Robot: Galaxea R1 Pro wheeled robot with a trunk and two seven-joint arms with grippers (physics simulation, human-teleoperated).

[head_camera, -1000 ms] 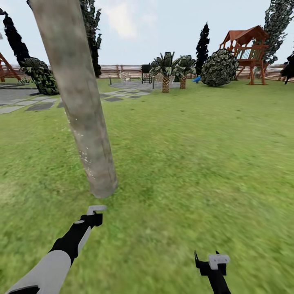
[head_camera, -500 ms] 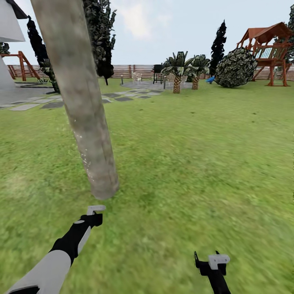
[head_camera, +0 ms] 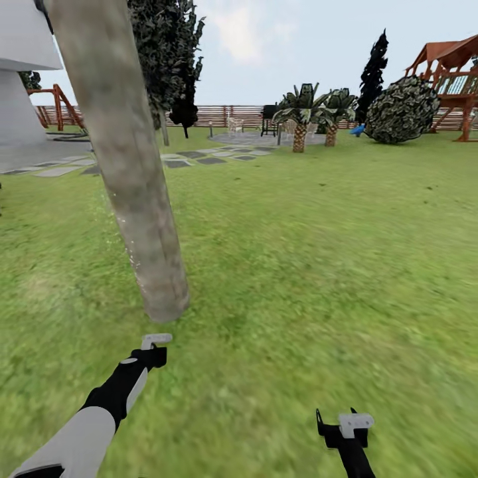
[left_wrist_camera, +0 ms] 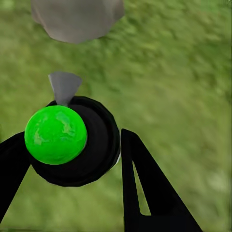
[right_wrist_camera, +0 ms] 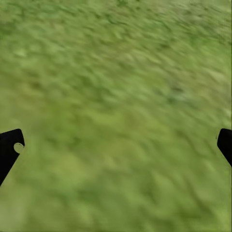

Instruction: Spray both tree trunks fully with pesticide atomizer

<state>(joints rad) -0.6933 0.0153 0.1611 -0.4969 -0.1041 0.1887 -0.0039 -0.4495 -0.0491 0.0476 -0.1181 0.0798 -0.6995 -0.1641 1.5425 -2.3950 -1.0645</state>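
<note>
Up front in the head view, the tree trunk (head_camera: 133,179) rises from the grass (head_camera: 299,265), just beyond the left gripper (head_camera: 156,341). Seen from the left wrist, its jaws pinch the pesticide atomizer (left_wrist_camera: 72,140). Seen from the right wrist, the right gripper (right_wrist_camera: 116,145) has jaws spread wide over grass.

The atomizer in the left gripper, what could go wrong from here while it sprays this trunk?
1. The atomizer sits low, near the base of the trunk, so spray may miss the upper bark.
2. White specks show on one strip of the trunk only; the far side may be left uncovered.
3. The left gripper is close to the trunk base, so a forward move might bump it. The right gripper hangs open over grass.
</note>
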